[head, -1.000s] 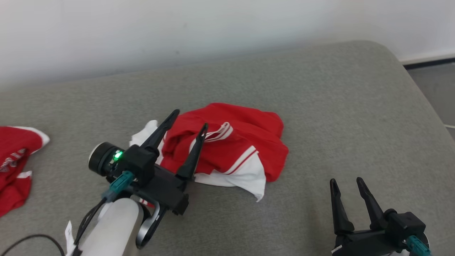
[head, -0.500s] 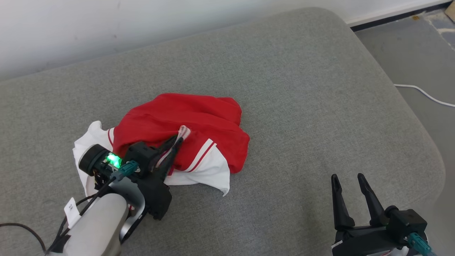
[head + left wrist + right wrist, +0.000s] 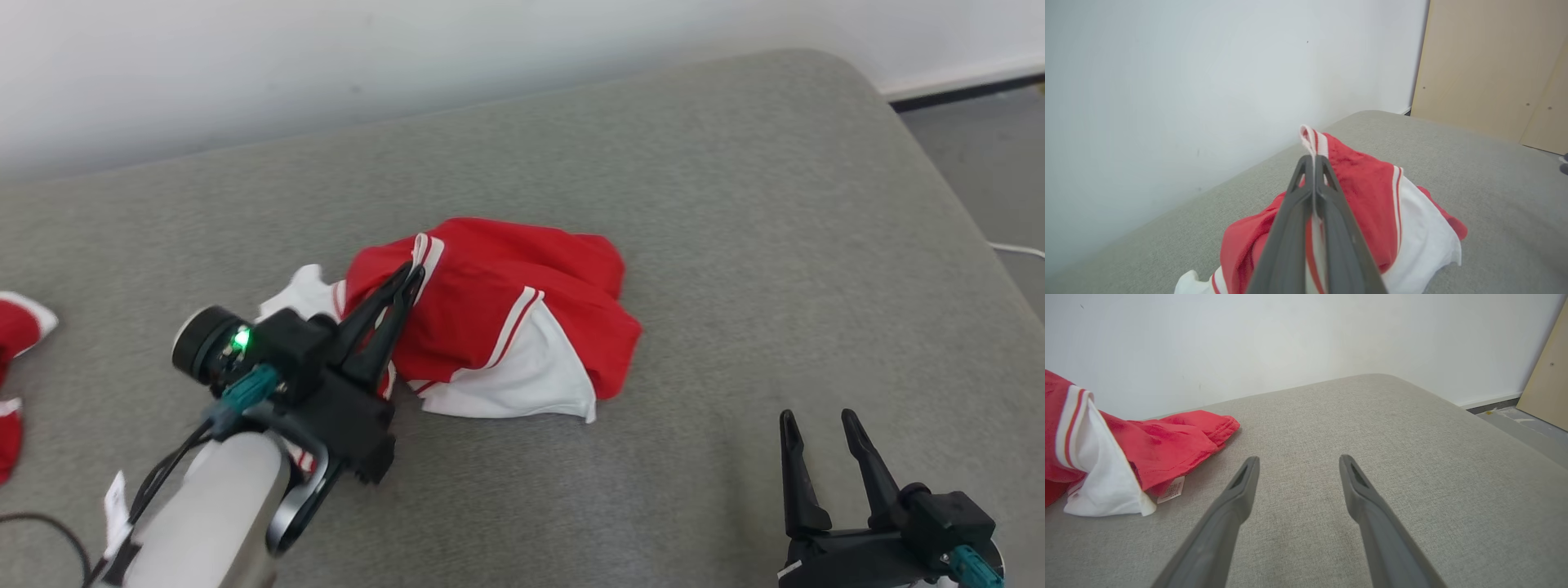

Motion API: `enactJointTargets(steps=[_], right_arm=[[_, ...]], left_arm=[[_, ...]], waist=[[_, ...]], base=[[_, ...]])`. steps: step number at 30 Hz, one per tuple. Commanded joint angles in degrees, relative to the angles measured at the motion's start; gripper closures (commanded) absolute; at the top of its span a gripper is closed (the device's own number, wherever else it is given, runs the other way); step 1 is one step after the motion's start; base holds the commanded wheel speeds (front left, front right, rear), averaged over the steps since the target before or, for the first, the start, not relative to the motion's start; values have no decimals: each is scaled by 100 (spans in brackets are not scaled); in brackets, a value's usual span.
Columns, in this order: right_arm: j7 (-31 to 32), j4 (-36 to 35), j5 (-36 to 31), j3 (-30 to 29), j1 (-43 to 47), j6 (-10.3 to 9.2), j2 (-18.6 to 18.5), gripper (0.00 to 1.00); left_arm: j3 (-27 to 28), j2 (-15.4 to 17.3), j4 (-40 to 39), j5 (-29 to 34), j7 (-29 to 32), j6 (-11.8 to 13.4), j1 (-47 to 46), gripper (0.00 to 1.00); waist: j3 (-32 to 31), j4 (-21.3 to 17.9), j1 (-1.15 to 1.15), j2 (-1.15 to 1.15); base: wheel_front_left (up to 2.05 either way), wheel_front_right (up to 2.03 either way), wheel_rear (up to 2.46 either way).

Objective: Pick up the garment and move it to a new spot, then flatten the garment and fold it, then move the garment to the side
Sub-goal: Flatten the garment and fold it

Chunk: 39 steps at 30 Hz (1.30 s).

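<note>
Grey upholstery [image 3: 735, 245] lies under everything, and the red-and-white garment [image 3: 522, 327] sits crumpled at centre frame. Your left gripper [image 3: 412, 276] is pinched tight on its striped trim. Your right gripper [image 3: 816, 418], lower right, stands spread wide and holds nothing, well apart from the cloth.

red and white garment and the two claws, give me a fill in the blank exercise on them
1. The left claw is ____ on the striped trim of the red and white garment.
2. The right claw is ____, with nothing between its fingers.
3. The garment lies on a ____ fabric cushion.
4. Another red garment lies at the ____ edge of the head view.

Missing words: shut; open; grey; left
</note>
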Motion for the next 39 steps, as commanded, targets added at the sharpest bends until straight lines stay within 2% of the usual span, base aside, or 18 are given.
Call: enactJointTargets(steps=[1,4,7,9,14,17,18,23,24,25,31,35,39], right_arm=[[3,-5,-51,-45,67,7,-5,0],[60,-25,-104,-91,53,7,-7,0],[117,-58,-138,-110,34,7,-5,0],[169,-93,-151,-121,35,7,-5,0],[228,-154,-187,-143,34,7,-9,0],[283,-201,-204,-137,52,7,-4,0],[299,-216,-211,-145,55,7,-5,0],[345,-226,-236,-177,75,7,-4,0],[354,-230,-241,-184,73,7,-4,0],[354,-234,-248,-199,77,7,-7,0],[394,-237,-255,-266,135,7,-5,0],[394,-213,-232,-242,174,7,-4,0],[402,-185,-215,-231,221,7,-6,0]], left_arm=[[23,106,-211,-33,-35,45,277,100],[82,369,-787,-100,-37,160,829,100],[247,657,-1204,-261,-45,394,1517,100],[365,868,-1283,-354,-48,557,1972,100],[679,1042,-1310,-602,-76,808,2694,100],[874,1000,-1184,-753,-87,859,3079,100],[959,898,-1148,-861,-93,872,3161,100],[1231,617,-779,-739,-83,717,3346,100],[1310,543,-753,-679,-83,686,3326,27],[1413,461,-760,-630,-83,652,3306,0],[2410,76,-1353,-204,-83,567,3273,0],[3073,-233,-1825,87,-83,610,3404,0],[3541,-529,-2040,356,-83,595,3530,0]], waist=[[-271,592,0,-1],[-332,892,0,-1],[-354,1134,0,-1],[-355,1255,0,-1],[-322,1384,0,-1],[-285,1417,0,-1],[-272,1422,0,-1],[-255,1433,0,-1],[-259,1435,0,-1],[-266,1439,0,-1],[-386,1486,0,-1],[-498,1504,0,-1],[-606,1513,0,-1]], base=[[0,0,0],[0,0,0],[0,0,0],[0,0,0],[0,0,0],[0,0,0],[0,0,0],[0,0,0],[0,0,0],[0,0,0],[0,0,0],[0,0,0],[0,0,0]])
